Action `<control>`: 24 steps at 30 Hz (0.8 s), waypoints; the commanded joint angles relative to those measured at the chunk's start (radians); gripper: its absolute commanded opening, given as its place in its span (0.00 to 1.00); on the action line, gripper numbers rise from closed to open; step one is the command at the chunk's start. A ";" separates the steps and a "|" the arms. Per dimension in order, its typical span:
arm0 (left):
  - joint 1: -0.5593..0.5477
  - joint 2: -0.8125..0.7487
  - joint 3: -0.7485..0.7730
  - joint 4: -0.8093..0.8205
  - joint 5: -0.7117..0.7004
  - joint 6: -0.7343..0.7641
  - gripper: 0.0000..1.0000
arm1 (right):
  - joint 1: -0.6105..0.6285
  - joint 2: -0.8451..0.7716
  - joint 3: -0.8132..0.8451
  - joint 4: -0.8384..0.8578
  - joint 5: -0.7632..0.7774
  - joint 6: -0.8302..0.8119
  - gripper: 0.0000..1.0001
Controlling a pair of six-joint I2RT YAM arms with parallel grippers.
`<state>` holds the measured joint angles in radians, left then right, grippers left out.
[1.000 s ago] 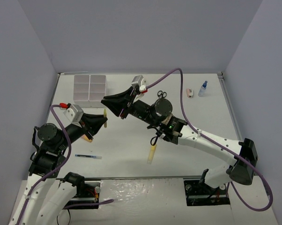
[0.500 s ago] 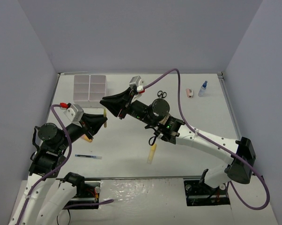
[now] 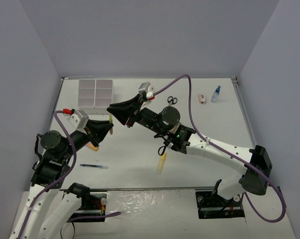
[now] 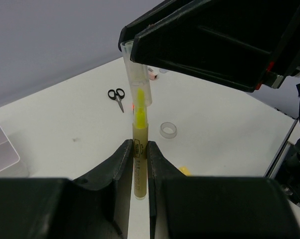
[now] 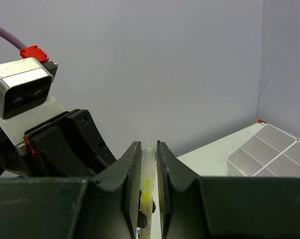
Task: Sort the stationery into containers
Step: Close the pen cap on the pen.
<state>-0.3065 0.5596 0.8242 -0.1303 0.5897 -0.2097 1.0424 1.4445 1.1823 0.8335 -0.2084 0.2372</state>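
My left gripper is shut on the barrel of a yellow highlighter and holds it upright above the table. My right gripper is shut on the highlighter's clear cap, which sits over the yellow tip. In the top view the two grippers meet, left and right, just right of the white six-compartment tray. Black scissors, a pink piece and a blue-capped bottle lie at the back right. A clear tape ring lies beyond the highlighter.
A pale yellow stick lies mid-table near the front. A thin blue pen lies at the front left. The right arm stretches across the table's middle. Grey walls close the back and both sides.
The right arm has edged slightly left, keeping the cap over the highlighter's tip. The left arm has hardly moved.
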 commanded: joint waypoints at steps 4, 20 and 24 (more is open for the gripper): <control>0.011 -0.005 0.049 0.191 -0.026 -0.023 0.00 | 0.007 0.031 -0.008 0.128 -0.016 0.057 0.00; 0.035 -0.001 0.071 0.158 -0.038 -0.014 0.00 | 0.008 0.038 -0.092 0.075 0.018 0.052 0.00; 0.050 0.008 0.095 0.137 -0.048 0.023 0.00 | 0.009 0.063 -0.132 0.112 0.009 0.101 0.00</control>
<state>-0.2816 0.5601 0.8242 -0.1495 0.5621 -0.2190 1.0420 1.4755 1.1031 0.9480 -0.1814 0.2951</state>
